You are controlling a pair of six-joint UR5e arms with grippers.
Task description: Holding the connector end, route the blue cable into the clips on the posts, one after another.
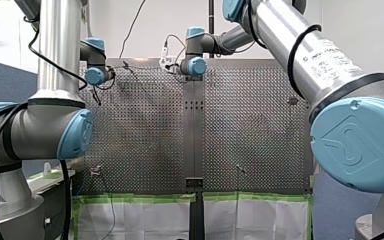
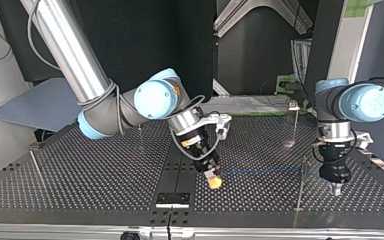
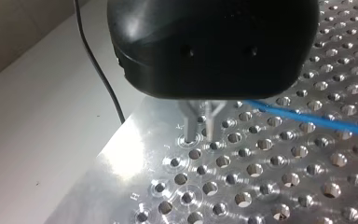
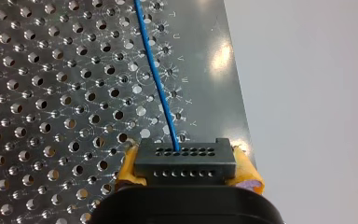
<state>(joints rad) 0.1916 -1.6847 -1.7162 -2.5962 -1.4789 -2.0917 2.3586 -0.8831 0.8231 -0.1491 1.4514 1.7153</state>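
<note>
In the top view my right gripper (image 2: 213, 180) hung low over the perforated table (image 2: 80, 175), just right of the frame's bottom centre. Its jaws were clamped on the connector (image 4: 185, 161). The right wrist view showed this plainly: the black block with its rows of small holes sat squeezed between the yellow pads (image 4: 248, 171), one pad against each end.

The blue cable (image 4: 156, 77) left the connector's face and ran straight ahead of the gripper, close above the holes and near the table's edge. In the top view it showed as a thin blue line (image 2: 265, 171) stretching from the connector toward the right of the frame, roughly level with the table, and reaching the region of my left gripper (image 2: 336, 189).

My left gripper pointed straight down at the lower right of the top view, its tip near the plate. In the left wrist view the cable (image 3: 317, 120) passed in behind the black gripper body — whether the jaws were open, shut or on the cable could not be told.

Two thin posts stood at the right of the top view: one (image 2: 297, 125) in the upper right, and one (image 2: 301, 187) at the lower right, just beside my left gripper. The cable crossed that nearer post, though I could not tell whether it sat in a clip.
</note>
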